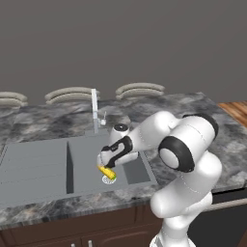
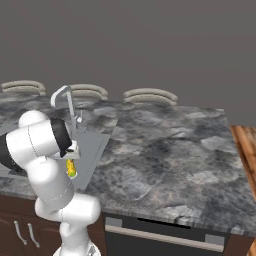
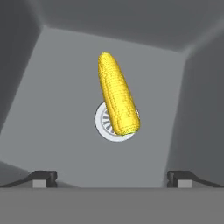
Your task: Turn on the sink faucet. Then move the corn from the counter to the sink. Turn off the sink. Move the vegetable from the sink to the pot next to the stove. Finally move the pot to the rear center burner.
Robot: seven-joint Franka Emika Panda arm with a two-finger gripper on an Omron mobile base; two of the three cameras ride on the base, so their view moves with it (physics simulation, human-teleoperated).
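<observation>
The yellow corn [image 3: 117,94] lies across the round drain ring [image 3: 102,127] on the floor of the sink's right basin [image 1: 130,166]. My gripper [image 3: 112,177] hangs just above it, pointing down into the basin. It is open, its fingertips [image 3: 43,176] set wide apart and clear of the cob. From the left base the corn [image 1: 106,172] shows just below my gripper [image 1: 103,164], and from the right base the corn [image 2: 71,169] peeks out beside the arm. The sink faucet [image 1: 94,108] stands behind the basin with its small lever [image 1: 103,117] beside it. I see no water stream.
The sink's left basin [image 1: 34,169] lies beyond a divider. The marbled counter [image 2: 165,150] spreads to the right of the sink. Stool backs [image 1: 140,89] line its far edge. A dark appliance front [image 2: 165,235] sits under the counter.
</observation>
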